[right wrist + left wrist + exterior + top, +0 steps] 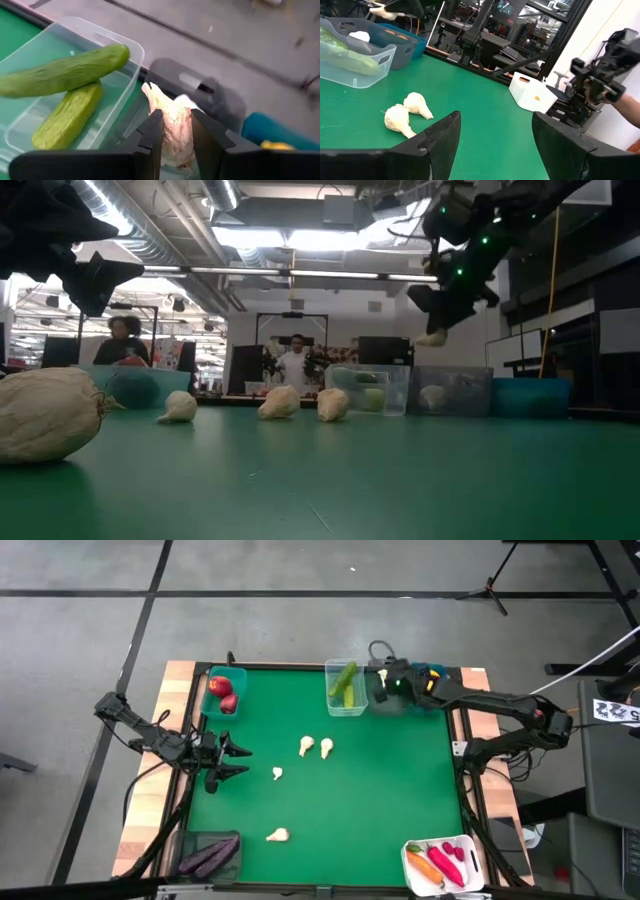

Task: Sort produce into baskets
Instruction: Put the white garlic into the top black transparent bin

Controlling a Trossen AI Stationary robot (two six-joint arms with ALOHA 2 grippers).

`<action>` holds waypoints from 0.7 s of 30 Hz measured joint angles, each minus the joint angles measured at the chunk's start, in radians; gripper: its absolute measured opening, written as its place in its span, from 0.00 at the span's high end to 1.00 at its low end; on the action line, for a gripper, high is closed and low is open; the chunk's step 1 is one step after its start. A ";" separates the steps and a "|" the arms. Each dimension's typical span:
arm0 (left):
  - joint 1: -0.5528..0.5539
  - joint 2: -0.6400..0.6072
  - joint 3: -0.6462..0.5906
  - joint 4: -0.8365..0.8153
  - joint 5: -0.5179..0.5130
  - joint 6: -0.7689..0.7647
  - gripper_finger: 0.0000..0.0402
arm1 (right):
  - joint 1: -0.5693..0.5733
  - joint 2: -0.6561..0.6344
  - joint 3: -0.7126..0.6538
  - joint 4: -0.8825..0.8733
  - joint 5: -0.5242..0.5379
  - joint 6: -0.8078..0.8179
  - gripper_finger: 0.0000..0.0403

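Note:
My right gripper point(383, 676) is shut on a white garlic bulb point(175, 131), held in the air over the dark grey bin point(392, 700) at the far edge; another garlic point(432, 395) lies in that bin. Beside it stands the clear bin point(345, 690) with two green cucumbers point(65, 75). Several garlic bulbs lie on the green table: two near the middle point(306, 746) point(326, 747), one smaller point(277, 773) and one nearer the front point(277, 834). My left gripper point(240, 760) is open and empty at the table's left side. My right gripper pinches the garlic's body point(176, 145) between its two fingers point(152, 132), coming from above and pointing down. The bulb is lifted clear above the dark grey bin, and its pointed stem end point(150, 92) sticks out past the fingertips.
A teal bin with red apples point(222, 692) stands at the far left, a teal bin with lemons point(437, 675) at the far right. A dark grey bin with eggplants point(210, 853) is at the near left, a white bin with carrot and peppers point(445, 862) at the near right.

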 joint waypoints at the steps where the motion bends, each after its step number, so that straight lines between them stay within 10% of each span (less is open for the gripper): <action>1: 0.000 0.000 0.000 0.000 0.000 0.000 0.40 | -0.029 0.000 0.000 -0.004 -0.040 0.022 0.79; 21: 0.000 0.000 0.000 0.000 0.000 -0.016 0.40 | -0.155 0.000 0.001 -0.017 -0.245 0.065 0.41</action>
